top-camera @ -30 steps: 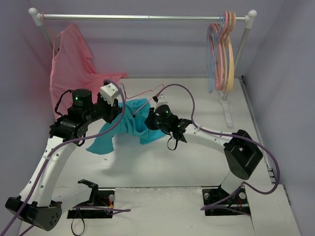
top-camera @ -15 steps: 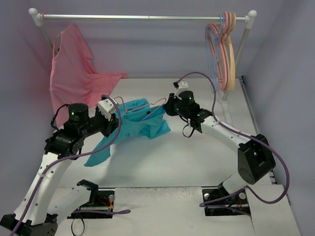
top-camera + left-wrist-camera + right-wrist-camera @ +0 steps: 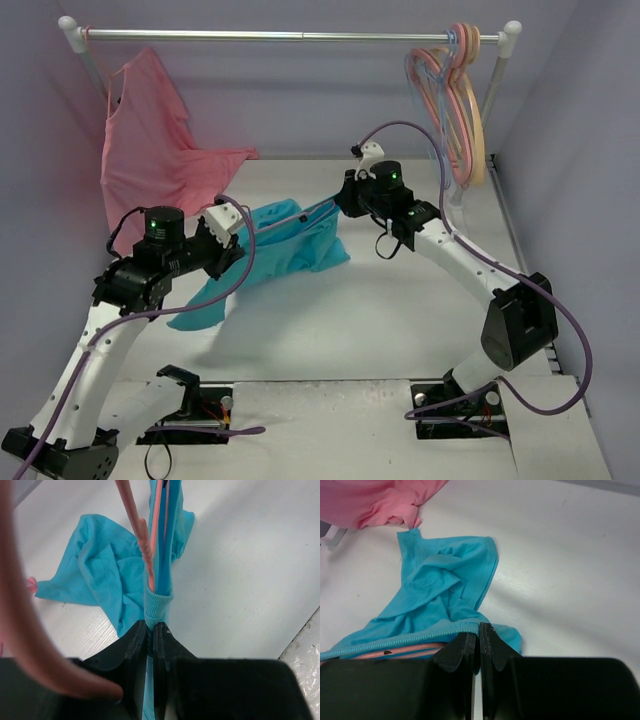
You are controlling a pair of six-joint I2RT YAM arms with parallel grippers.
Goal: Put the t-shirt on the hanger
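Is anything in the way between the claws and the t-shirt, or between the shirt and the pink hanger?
Nothing visible. The left claw and the right claw are both shut on the edge of the t-shirt, and the wire of the hanger already runs inside the cloth.

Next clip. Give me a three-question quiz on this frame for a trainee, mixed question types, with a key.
1. Fill in: the left gripper and the right gripper are each shut on the ___.
2. True or false: the hanger runs inside the t-shirt, its pink wire showing between the teal folds.
3. In the top view, the pink garment hangs from which end of the rail? A left, B right, C middle.
Key: 1 t-shirt; 2 true; 3 A.
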